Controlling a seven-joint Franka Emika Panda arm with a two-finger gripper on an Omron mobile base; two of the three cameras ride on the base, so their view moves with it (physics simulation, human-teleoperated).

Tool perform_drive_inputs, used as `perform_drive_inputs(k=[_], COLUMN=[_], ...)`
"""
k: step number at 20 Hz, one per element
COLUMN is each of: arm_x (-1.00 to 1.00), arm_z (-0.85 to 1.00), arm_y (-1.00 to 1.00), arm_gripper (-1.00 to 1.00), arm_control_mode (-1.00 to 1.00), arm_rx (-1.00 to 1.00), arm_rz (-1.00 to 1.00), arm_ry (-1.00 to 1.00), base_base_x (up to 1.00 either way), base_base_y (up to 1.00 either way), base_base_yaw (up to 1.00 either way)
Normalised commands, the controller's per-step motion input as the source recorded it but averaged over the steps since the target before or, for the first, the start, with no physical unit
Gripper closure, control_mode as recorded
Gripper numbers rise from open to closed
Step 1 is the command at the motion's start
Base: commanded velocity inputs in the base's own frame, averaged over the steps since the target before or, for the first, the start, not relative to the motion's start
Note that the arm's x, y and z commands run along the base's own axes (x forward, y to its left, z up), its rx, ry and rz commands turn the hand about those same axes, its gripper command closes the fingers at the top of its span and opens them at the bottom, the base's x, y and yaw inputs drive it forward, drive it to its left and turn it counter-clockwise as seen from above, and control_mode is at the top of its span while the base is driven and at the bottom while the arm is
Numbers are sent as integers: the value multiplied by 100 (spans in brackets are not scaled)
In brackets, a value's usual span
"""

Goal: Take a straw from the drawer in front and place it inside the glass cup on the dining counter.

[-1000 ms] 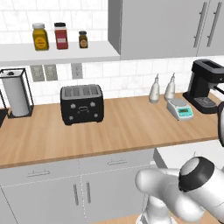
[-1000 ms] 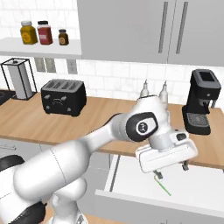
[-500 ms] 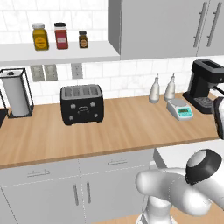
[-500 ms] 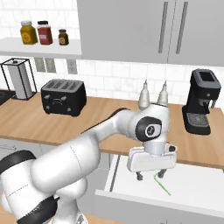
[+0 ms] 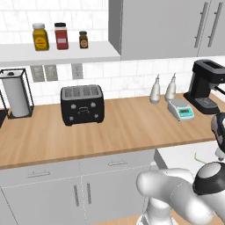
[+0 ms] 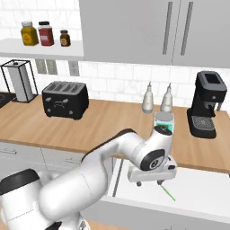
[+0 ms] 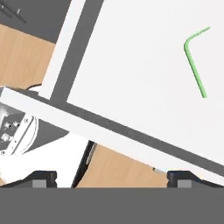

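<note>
Drawer (image 6: 197, 197) pulled out below the desk (image 6: 103, 123), pale interior showing. End effector (image 6: 148, 183) hanging low over the open drawer, pointing down, jaws spread wide with nothing between them; in the hand view the two dark fingertips (image 7: 43, 178) standing far apart at the bottom. Straw (image 6: 167, 192) lying flat on the drawer floor, bright green, just right of the end effector and not touched by it. From the hand view, straw (image 7: 194, 61) up in the right part of the white drawer floor (image 7: 144, 78), bent near one end, well clear of the fingertips. From the left base view, just a sliver of green straw (image 5: 196, 157) against the pale drawer (image 5: 184, 154), arm bulking in front at lower right.

Up on the wooden desk: black toaster (image 6: 65, 99) at left, paper towel holder (image 6: 19, 81) beyond it near the wall, two pale bottles (image 6: 148, 98) side by side at the back, a small scale (image 5: 181, 110) just beside them, black coffee machine (image 6: 205, 104) at far right. Three jars (image 6: 44, 33) lined up on the shelf (image 6: 40, 48) above, grey wall cabinets (image 6: 152, 31) with vertical handles to the right of it. Shut drawer fronts and cabinet doors (image 5: 83, 195) under the desk at left.
</note>
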Motion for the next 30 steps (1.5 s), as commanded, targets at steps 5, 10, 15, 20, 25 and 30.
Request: perform_drive_inputs(k=[5, 10, 15, 20, 25, 30], arm_x=[76, 47, 2, -38, -77, -88], arm_z=[-93, -73, -52, -31, -3, -1], arm_y=[-1, -21, -35, -36, -31, -29], arm_gripper=[-100, -100, -100, -100, -100, -100], arm_control_mode=[-100, -100, -100, -100, -100, -100], arm_rx=[0, 0, -2, -2, 0, 0], arm_rz=[-22, -17, -7, 0, 0, 0], arm_ry=[0, 2, 14, 11, 5, 4], base_base_x=[0, 0, 0, 0, 0, 0], base_base_y=[0, 0, 0, 0, 0, 0], base_base_yaw=[0, 0, 0, 0, 0, 0])
